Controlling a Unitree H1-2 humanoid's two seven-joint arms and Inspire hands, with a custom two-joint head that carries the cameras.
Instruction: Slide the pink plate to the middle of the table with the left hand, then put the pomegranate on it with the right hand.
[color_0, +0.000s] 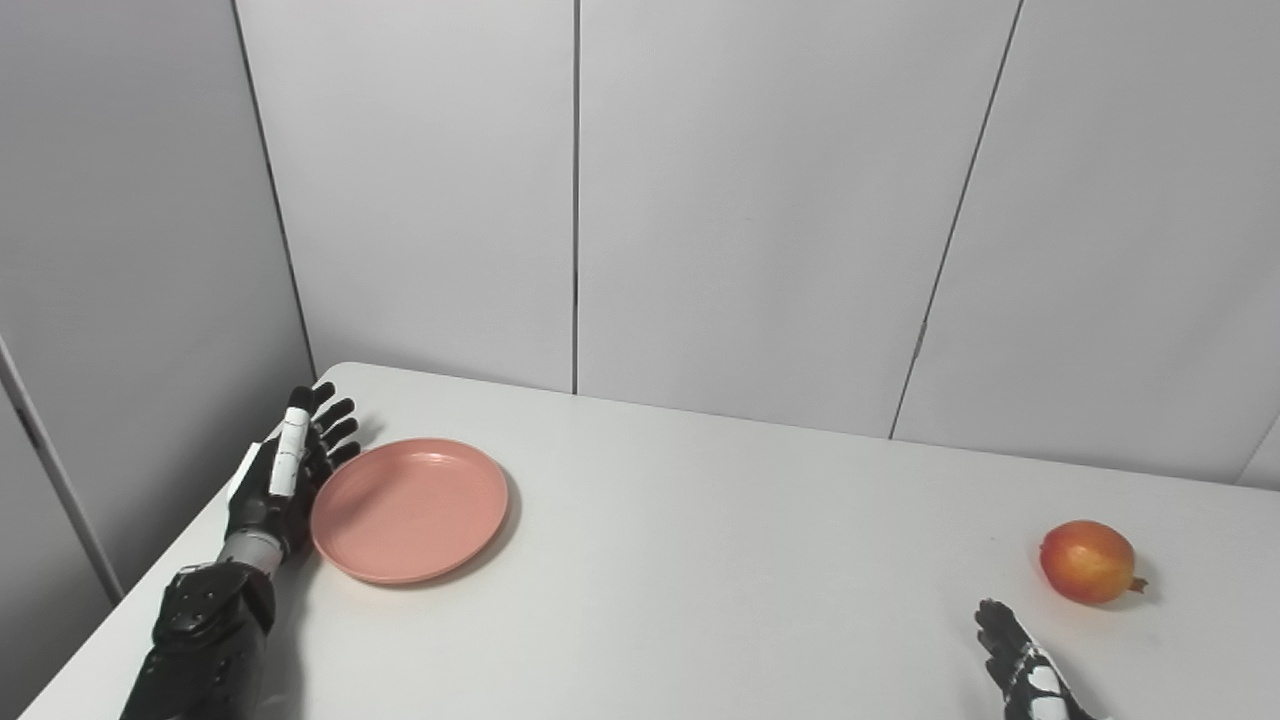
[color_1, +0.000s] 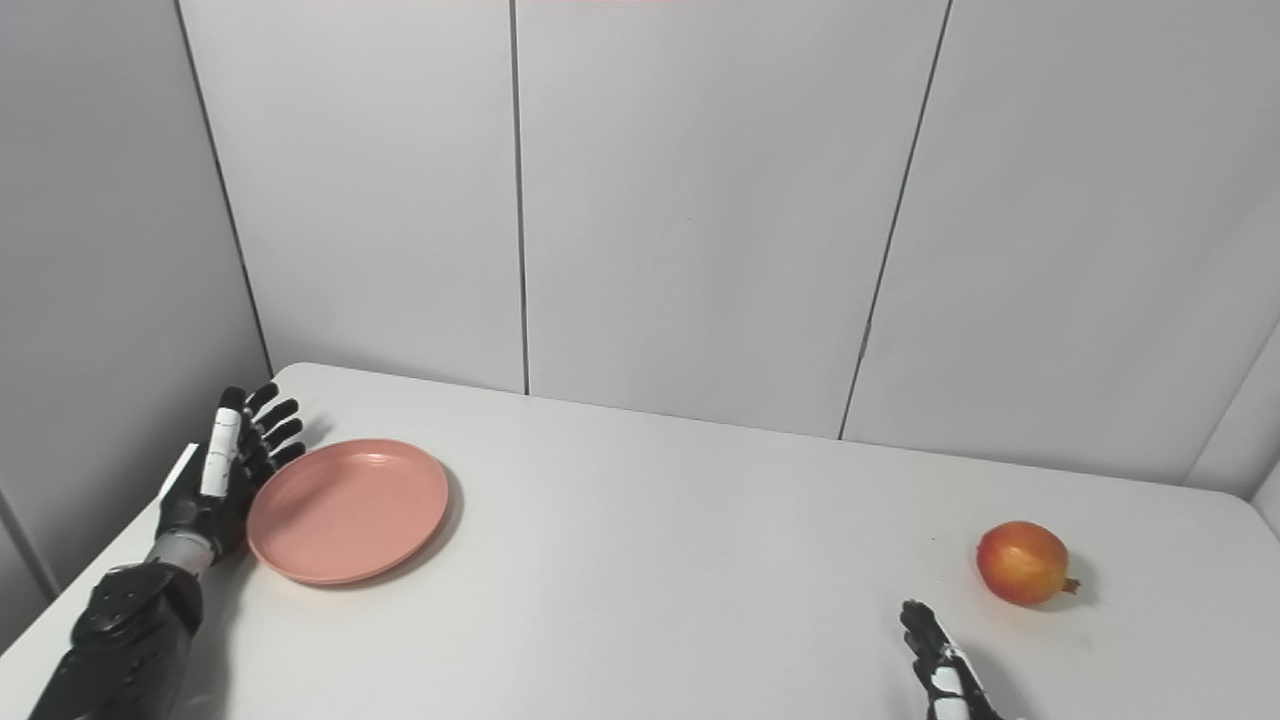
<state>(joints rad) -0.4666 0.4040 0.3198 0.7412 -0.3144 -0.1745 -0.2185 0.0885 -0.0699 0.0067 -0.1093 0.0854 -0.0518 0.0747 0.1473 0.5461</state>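
A pink plate lies empty on the left part of the white table. My left hand stands on edge right against the plate's left rim, open, fingers straight and pointing away from me. A red-orange pomegranate rests on the table at the far right. My right hand is at the bottom edge, just left of and nearer than the fruit, apart from it. Only its extended fingers show, and it holds nothing.
Grey wall panels close the table's back and left sides. The table's left edge runs just beside my left arm. Bare tabletop lies between plate and pomegranate.
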